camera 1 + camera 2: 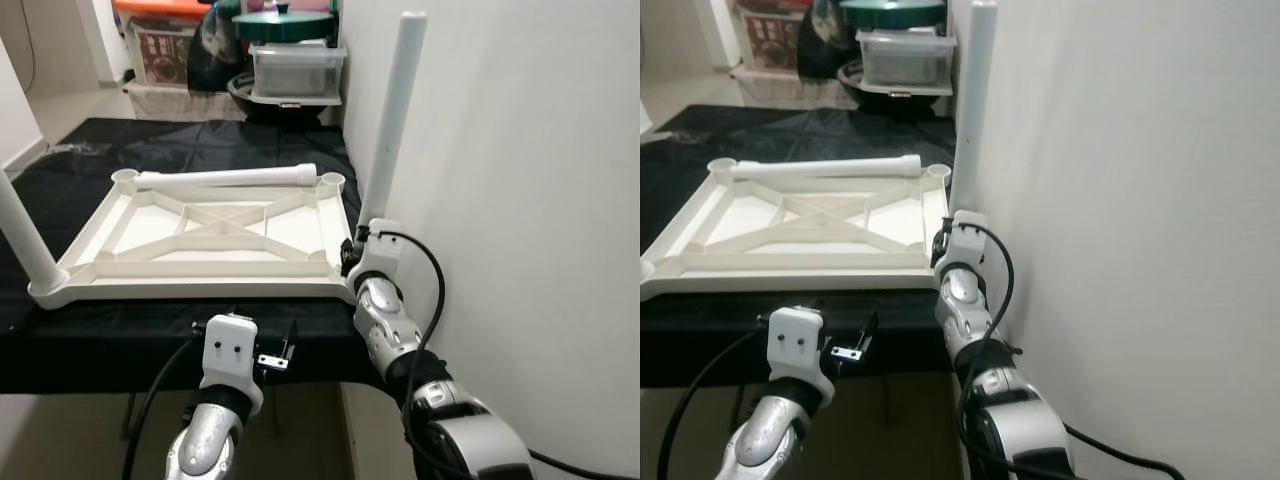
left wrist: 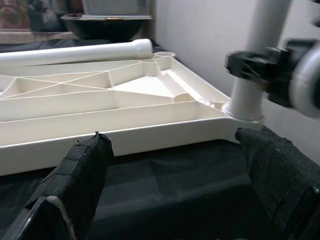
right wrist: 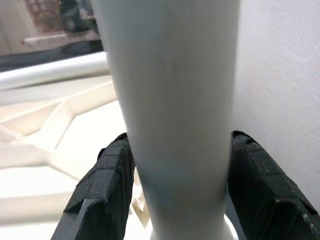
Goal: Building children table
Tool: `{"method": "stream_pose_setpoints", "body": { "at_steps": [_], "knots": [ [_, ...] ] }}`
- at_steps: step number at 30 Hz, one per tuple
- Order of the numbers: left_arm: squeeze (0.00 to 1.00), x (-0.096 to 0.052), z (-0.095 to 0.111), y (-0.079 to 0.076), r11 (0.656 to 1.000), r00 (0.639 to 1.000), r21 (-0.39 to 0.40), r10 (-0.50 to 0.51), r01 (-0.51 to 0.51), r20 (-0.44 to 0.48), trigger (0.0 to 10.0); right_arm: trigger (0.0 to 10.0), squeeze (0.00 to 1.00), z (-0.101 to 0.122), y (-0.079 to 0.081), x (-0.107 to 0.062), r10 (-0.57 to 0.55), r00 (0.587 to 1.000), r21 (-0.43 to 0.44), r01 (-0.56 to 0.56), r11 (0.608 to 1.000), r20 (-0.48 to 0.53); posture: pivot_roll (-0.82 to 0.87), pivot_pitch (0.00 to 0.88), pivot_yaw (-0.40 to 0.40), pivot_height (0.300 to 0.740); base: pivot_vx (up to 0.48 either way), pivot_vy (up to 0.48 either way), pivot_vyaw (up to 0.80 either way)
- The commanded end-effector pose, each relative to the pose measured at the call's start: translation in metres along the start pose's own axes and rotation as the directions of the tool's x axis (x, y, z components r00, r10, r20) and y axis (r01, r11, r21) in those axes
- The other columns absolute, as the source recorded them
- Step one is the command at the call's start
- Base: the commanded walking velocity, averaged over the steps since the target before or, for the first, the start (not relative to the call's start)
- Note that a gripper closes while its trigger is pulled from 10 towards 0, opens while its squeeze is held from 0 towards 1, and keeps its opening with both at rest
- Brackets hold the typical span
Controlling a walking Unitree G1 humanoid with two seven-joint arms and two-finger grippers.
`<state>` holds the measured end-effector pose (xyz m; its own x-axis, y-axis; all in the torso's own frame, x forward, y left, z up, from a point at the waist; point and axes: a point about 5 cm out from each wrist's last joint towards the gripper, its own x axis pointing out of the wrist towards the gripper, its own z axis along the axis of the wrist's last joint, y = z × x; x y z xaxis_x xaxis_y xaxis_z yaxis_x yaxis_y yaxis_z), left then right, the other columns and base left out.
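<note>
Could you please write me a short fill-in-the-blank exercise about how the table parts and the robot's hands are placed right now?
1. The right hand grips a white leg that stands ____ in the corner of the tabletop.
2. A loose leg lies ____ on the tabletop's far edge.
3. The left hand is ____ and holds nothing.
4. The cloth under the tabletop is ____.

Missing words: upright; flat; open; black

Near-left leg (image 1: 25,240) — top apparently cropped.

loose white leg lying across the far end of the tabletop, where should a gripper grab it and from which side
Probably mid-length on the loose leg, coming down from above with fingers straddling it. It lies flat across the upturned tabletop's far edge, a plain round tube, top exposed. The left gripper hangs open.
</note>
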<state>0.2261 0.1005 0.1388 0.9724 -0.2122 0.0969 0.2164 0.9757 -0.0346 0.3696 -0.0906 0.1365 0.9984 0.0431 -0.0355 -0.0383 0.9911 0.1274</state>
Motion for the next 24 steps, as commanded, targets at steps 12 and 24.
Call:
{"method": "stream_pose_setpoints", "body": {
  "at_steps": [12, 24],
  "knots": [
    [0.0, -0.004, -0.015, 0.009, 0.999, 0.997, 0.027, 0.033, -0.031, -0.065, 10.0, 10.0, 0.0, -0.02, -0.015, -0.037, 0.183, 0.983, -0.138, -0.183, 0.973, -0.011, -0.02, 0.0, -0.049, 0.74, 0.0, 0.0, 0.0],
    [0.0, -0.013, -0.032, 0.021, 0.994, 0.986, 0.018, 0.109, -0.108, -0.128, 10.0, 10.0, 0.0, -0.032, -0.021, -0.057, 0.2, 0.979, -0.162, -0.205, 0.965, -0.044, -0.02, 0.0, -0.038, 0.74, 0.0, 0.081, 0.0]
  ]
}}
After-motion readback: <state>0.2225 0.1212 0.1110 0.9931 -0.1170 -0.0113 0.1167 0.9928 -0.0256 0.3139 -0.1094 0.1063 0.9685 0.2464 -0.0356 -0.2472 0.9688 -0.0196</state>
